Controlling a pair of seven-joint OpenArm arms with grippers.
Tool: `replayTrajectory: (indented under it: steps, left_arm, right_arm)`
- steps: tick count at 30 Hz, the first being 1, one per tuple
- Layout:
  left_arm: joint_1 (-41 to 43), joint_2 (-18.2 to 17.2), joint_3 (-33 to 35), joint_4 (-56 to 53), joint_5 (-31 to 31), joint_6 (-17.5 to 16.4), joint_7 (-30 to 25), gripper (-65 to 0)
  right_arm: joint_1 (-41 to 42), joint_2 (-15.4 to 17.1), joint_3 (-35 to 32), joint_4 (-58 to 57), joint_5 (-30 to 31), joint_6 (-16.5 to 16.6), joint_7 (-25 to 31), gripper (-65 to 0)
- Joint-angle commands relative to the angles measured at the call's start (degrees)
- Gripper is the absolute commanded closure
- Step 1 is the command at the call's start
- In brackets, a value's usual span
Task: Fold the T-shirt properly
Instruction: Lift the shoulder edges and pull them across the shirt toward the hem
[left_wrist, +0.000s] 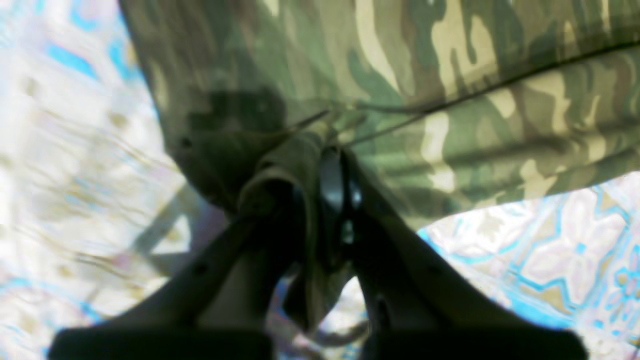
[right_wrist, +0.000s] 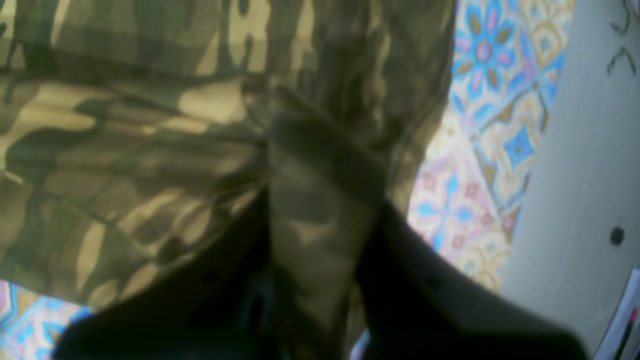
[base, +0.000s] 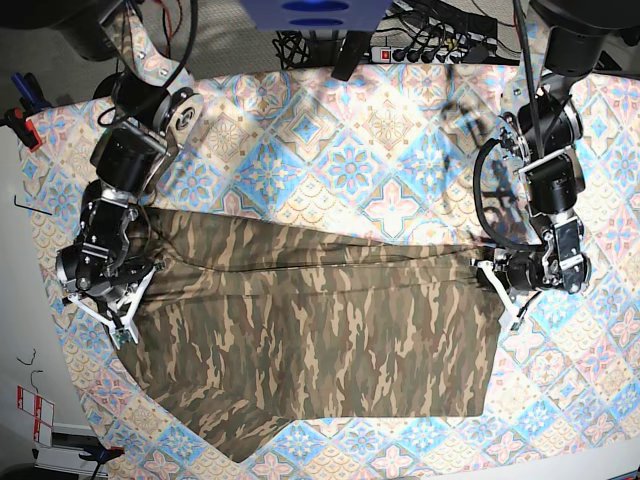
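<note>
The camouflage T-shirt (base: 320, 340) lies stretched across the tablecloth (base: 330, 160), pulled taut along its upper fold between both arms. On the right of the base view, my left gripper (base: 497, 276) is shut on the shirt's edge. The left wrist view shows a bunch of fabric (left_wrist: 295, 155) pinched between the dark fingers (left_wrist: 332, 185) of the left gripper (left_wrist: 325, 170). On the left of the base view, my right gripper (base: 138, 272) is shut on the opposite edge. In the right wrist view, the right gripper (right_wrist: 320, 200) has a fold of cloth (right_wrist: 315, 210) running down between its jaws.
The blue, pink and cream tile-patterned tablecloth (left_wrist: 550, 250) covers the table. Cables and a power strip (base: 430, 50) lie at the back edge. A grey floor (right_wrist: 575, 150) shows beyond the table's left side. Small tools (base: 20, 120) lie off the table at the far left.
</note>
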Motion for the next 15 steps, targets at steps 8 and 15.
replayTrajectory:
  steps: [8, 15]
  left_arm:
    - [-1.8, -0.9, -0.4, 1.0, 0.6, 0.4, -1.0, -2.1]
    - [-1.4, -0.9, -0.4, 1.0, 0.6, 0.4, -4.9, -8.6]
  right_arm:
    - [7.2, 1.0, -0.4, -12.2, -0.4, -0.7, 7.8, -1.4]
    - [7.5, 0.8, -1.9, -12.8, -0.3, -0.7, 10.2, -22.3]
